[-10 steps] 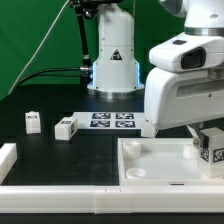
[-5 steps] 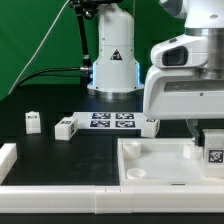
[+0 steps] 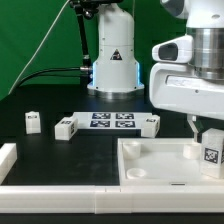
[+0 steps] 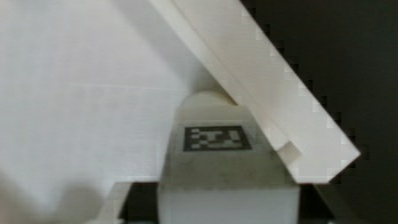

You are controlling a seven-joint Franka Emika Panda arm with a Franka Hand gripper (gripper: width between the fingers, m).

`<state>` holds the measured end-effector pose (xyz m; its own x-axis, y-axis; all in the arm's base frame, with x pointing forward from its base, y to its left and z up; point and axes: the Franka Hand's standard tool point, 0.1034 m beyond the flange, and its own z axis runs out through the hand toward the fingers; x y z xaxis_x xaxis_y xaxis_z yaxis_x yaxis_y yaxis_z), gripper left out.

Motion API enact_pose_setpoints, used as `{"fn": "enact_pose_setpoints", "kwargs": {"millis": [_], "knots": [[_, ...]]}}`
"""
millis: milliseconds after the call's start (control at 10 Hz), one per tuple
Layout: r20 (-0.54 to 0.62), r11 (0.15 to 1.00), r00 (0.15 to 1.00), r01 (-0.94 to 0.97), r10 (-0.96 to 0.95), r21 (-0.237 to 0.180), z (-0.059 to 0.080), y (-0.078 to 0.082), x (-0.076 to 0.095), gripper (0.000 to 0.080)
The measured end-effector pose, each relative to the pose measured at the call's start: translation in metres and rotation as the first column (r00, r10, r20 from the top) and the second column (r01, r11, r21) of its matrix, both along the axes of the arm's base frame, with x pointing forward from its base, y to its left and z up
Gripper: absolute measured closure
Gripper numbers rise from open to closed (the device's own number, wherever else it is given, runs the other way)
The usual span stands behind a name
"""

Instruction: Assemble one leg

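My gripper (image 3: 207,136) is shut on a leg (image 3: 211,152), a small white block with a black-and-white tag. It holds the leg upright at the large white tray's (image 3: 150,158) corner on the exterior view's right. In the wrist view the leg (image 4: 217,150) stands between my dark fingers (image 4: 143,203), close against the tray's raised rim (image 4: 249,70). Whether the leg touches the tray floor I cannot tell. Three more legs lie on the black table: one (image 3: 33,121) at the exterior view's left, one (image 3: 66,127) beside it, and one (image 3: 151,123) by the marker board.
The marker board (image 3: 112,121) lies flat behind the tray. The arm's white base (image 3: 113,60) stands at the back. A white raised border (image 3: 8,160) runs along the table's front and the exterior view's left.
My gripper has turned with the leg in it.
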<state>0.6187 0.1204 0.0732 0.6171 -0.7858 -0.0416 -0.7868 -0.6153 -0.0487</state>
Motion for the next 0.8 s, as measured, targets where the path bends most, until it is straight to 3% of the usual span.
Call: {"fn": "enact_pose_setpoints", "kwargs": {"millis": [300,500,600,700,800], "knots": [[-0.021,0.964,0.964,0.265,-0.265,0.016,-0.0001,-0.0008,0.0003,0.0507],[-0.016,0.979,0.979,0.205,-0.204,0.016,-0.0005,-0.0003,0.0000,0.0501],[-0.016,0.986,0.986,0.169,-0.169,0.015,-0.0017,0.0009,-0.0015,0.0315],[-0.008,1.000,1.000,0.020,-0.020,0.013,-0.0027,0.0016,-0.0024,0.0315],[-0.002,0.995,0.995,-0.098,0.098,0.012,-0.0034,0.0047,-0.0036,0.0178]]}}
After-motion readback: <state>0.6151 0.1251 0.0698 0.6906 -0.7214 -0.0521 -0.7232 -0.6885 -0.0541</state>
